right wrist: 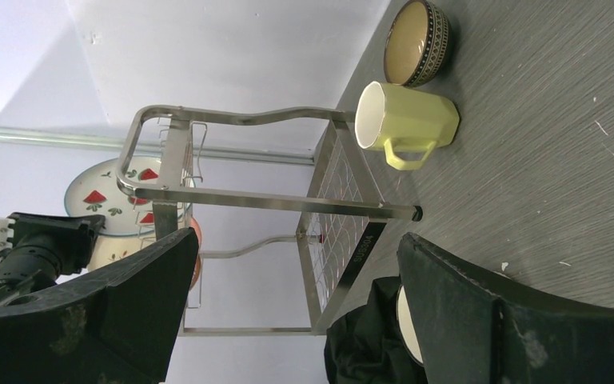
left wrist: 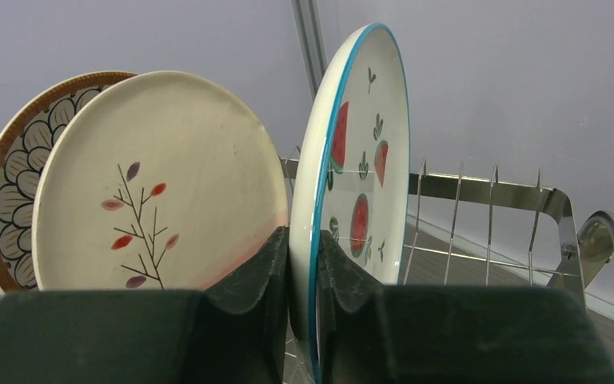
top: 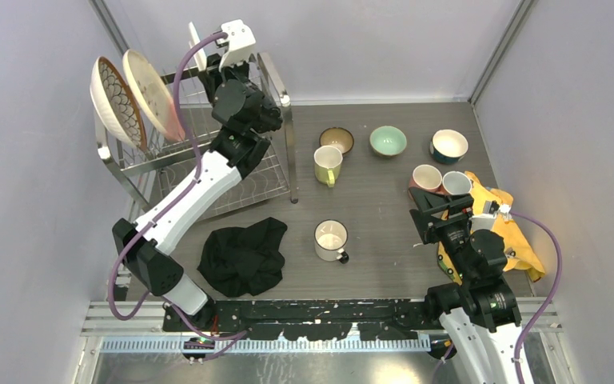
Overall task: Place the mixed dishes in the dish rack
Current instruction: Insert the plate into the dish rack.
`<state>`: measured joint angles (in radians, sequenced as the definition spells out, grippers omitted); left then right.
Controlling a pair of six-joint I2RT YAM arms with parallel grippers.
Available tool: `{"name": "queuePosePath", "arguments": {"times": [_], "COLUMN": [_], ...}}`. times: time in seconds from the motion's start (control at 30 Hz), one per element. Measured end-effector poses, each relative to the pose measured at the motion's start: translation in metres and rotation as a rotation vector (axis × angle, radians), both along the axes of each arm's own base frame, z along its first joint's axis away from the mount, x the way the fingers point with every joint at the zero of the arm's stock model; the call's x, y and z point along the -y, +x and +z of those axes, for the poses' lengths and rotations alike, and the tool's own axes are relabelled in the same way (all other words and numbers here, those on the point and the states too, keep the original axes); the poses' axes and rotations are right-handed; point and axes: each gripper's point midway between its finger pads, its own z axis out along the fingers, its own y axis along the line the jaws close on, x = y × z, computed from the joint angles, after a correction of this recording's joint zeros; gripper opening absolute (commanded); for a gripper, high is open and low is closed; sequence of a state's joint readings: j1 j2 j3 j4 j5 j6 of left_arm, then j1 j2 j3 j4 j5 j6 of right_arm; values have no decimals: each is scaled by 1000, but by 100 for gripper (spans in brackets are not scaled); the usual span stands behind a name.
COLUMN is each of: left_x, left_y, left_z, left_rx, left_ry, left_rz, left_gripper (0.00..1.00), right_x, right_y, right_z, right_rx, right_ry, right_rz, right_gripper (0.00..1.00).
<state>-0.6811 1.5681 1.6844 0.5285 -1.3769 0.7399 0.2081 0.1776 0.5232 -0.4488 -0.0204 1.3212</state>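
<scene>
My left gripper (left wrist: 304,264) is shut on the rim of a blue-edged watermelon plate (left wrist: 360,160) and holds it upright over the dish rack's (top: 276,120) top tier. Behind it stand a leaf-patterned plate (left wrist: 168,184) and a brown-rimmed plate (left wrist: 8,176). In the top view the left gripper (top: 206,58) is high at the rack's back. On the table are a yellow mug (top: 327,165), white mug (top: 331,240), pink mug (top: 426,178), brown bowl (top: 336,140), mint bowl (top: 388,141) and blue bowl (top: 448,146). My right gripper (top: 448,210) is open and empty near the pink mug.
A black cloth (top: 244,254) lies in front of the rack, beside the white mug. A yellow cloth (top: 520,240) lies at the right under my right arm. Another pale mug (top: 456,183) stands next to the pink one. Grey walls enclose the table.
</scene>
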Motion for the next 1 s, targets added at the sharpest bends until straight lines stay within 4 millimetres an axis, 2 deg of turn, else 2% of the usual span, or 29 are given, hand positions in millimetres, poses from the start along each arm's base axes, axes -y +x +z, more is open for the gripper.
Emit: {"name": "queuePosePath", "arguments": {"times": [0.17, 0.4, 0.5, 0.7, 0.8, 0.9, 1.0], "left_x": [-4, -10, -13, -11, -4, 4, 14], "left_y": [-3, -13, -19, -29, -33, -41, -55], "left_z": [0, 9, 16, 27, 34, 41, 45], "left_rx": [5, 40, 59, 83, 86, 83, 78], "left_ry": [-4, -31, -42, -73, -92, -115, -142], "left_rz": [-1, -39, -89, -235, -346, -462, -601], "left_gripper": [36, 47, 56, 75, 82, 95, 97], "right_x": [0, -3, -4, -7, -9, -12, -16], "right_y": [0, 5, 7, 9, 10, 12, 14], "right_z": [0, -9, -14, -19, -24, -31, -41], "right_rx": [-1, -41, -59, -81, -94, -116, -151], "right_ry": [-2, -10, -14, -32, -53, -86, -131], "right_rz": [0, 8, 13, 31, 45, 68, 101], "right_gripper": [100, 100, 100, 100, 100, 100, 100]}}
